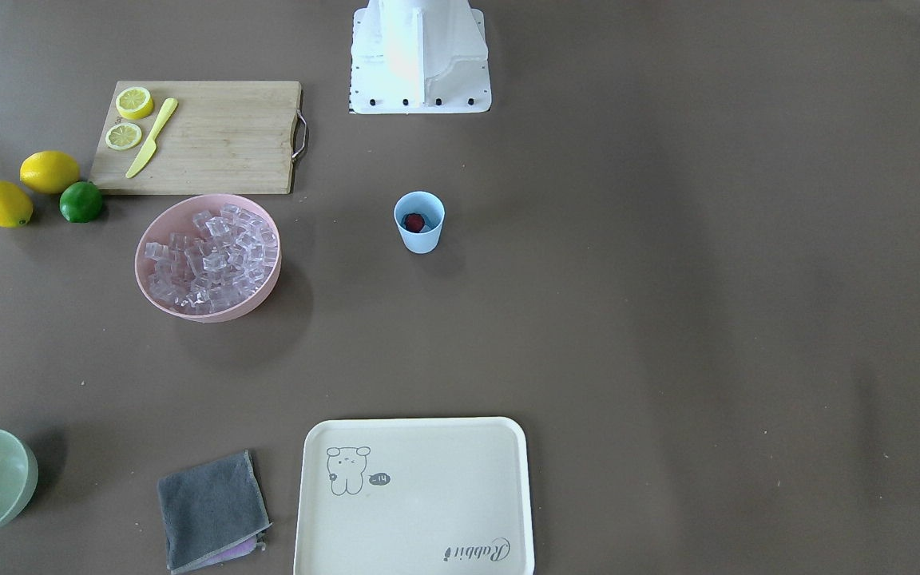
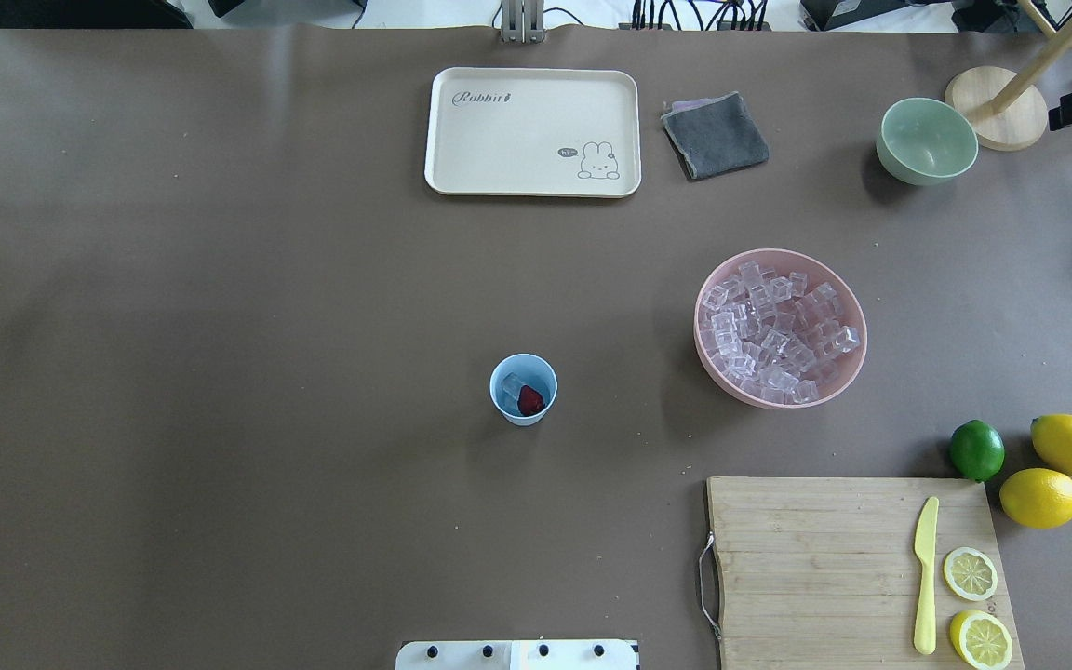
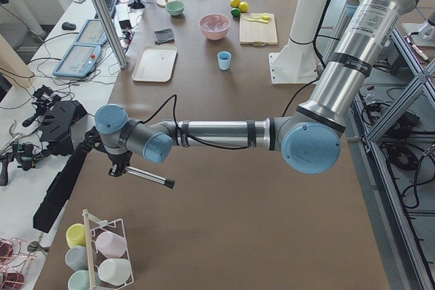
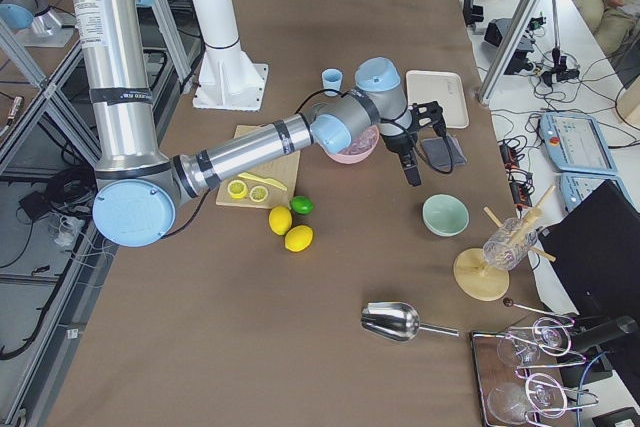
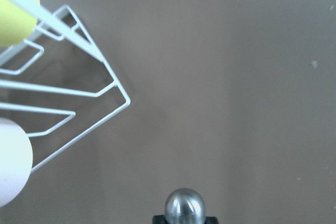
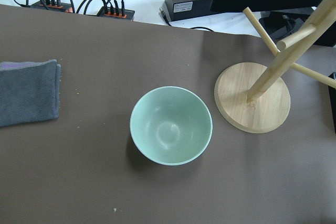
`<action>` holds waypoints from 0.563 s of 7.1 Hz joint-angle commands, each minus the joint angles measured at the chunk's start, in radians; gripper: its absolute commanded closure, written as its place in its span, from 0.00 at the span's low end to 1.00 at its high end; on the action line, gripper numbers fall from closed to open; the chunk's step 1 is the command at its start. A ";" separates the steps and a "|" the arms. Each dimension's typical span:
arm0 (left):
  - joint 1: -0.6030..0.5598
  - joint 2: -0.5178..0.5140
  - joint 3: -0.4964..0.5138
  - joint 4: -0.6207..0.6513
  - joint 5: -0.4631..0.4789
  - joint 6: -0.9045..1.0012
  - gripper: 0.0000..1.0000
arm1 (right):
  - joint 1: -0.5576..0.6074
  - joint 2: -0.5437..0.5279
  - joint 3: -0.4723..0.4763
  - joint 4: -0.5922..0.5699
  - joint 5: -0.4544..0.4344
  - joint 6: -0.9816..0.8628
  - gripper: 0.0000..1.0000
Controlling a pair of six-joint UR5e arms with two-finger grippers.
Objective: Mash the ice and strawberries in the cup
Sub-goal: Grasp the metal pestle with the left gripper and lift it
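Observation:
The light blue cup (image 2: 523, 389) stands upright near the table's middle, with the dark red strawberry (image 2: 530, 401) and a clear ice cube (image 2: 512, 382) inside it. Many more ice cubes (image 2: 778, 328) fill the pink bowl (image 2: 709, 358). My left gripper (image 3: 121, 167) is far from the cup at the table's end, beside a wire cup rack (image 5: 79, 103), and is shut on a metal rod (image 5: 185, 205). My right gripper (image 4: 411, 169) hangs between the pink bowl and the pale green bowl (image 6: 171, 125). It is wide open.
A cream tray (image 2: 532, 131) and a grey cloth (image 2: 715, 136) lie at the far edge. The cutting board (image 2: 824, 568) carries a yellow knife (image 2: 925, 575) and lemon slices, with a lime (image 2: 976, 449) and lemons beside it. A wooden stand (image 6: 253, 96) and a metal scoop (image 4: 392, 320) are at the right end.

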 commanded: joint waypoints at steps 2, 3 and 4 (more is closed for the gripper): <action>0.006 -0.032 -0.142 -0.155 -0.126 -0.232 1.00 | 0.001 -0.010 -0.004 -0.010 0.002 0.001 0.00; 0.021 -0.036 -0.148 -0.276 -0.164 -0.346 1.00 | 0.002 -0.018 -0.004 -0.012 0.002 0.007 0.00; 0.044 -0.074 -0.150 -0.361 -0.178 -0.453 1.00 | 0.007 -0.038 -0.004 -0.011 0.001 0.008 0.00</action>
